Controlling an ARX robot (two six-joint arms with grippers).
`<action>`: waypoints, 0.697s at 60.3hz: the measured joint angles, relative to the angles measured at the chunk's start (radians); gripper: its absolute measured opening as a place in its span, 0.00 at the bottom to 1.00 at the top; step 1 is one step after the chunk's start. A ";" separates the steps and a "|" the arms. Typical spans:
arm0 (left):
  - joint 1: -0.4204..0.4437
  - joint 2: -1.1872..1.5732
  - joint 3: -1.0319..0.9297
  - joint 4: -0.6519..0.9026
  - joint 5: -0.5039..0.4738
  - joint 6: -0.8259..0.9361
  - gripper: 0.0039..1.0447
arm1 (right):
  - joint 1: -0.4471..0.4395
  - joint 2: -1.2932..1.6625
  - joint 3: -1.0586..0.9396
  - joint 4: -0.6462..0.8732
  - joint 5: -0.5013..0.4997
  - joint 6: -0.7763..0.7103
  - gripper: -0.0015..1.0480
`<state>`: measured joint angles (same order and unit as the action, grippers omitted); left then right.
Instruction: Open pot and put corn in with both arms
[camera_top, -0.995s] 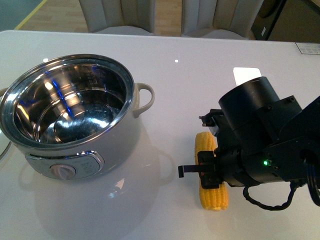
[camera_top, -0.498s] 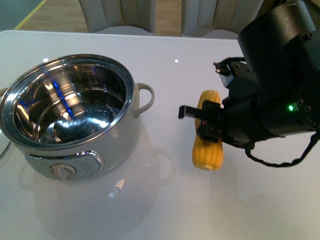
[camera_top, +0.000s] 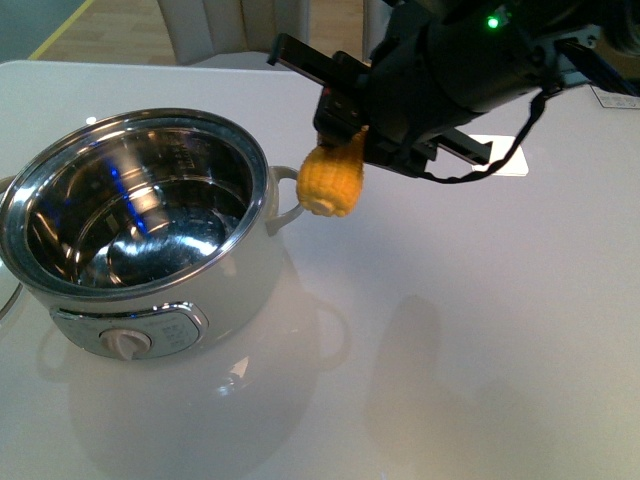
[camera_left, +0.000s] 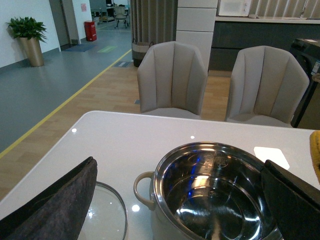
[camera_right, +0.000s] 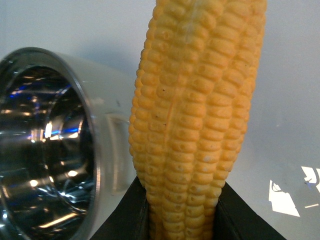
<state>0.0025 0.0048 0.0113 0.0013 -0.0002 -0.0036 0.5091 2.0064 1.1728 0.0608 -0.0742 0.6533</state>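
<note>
One corn (camera_top: 331, 180), pinched end-down by the right gripper (camera_top: 345, 125), hangs just right of the open pot (camera_top: 250, 280). Left gripper (camera_left: 177, 185) stands spread.

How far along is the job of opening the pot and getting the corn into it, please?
Done: the pot is open, its glass lid on the table beside it. In hand: the right gripper clamps the corn in the air beside the pot's handle, not yet over the bowl; the left gripper is open, empty. Left: bring the corn over the rim and release it.
</note>
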 joint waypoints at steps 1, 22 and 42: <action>0.000 0.000 0.000 0.000 0.000 0.000 0.94 | 0.006 0.005 0.009 -0.003 -0.002 0.005 0.20; 0.000 0.000 0.000 0.000 0.000 0.000 0.94 | 0.094 0.075 0.109 -0.031 -0.032 0.069 0.19; 0.000 0.000 0.000 0.000 0.000 0.000 0.94 | 0.141 0.114 0.191 -0.043 -0.060 0.118 0.19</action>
<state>0.0025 0.0048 0.0113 0.0013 -0.0002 -0.0036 0.6502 2.1201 1.3636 0.0181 -0.1341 0.7715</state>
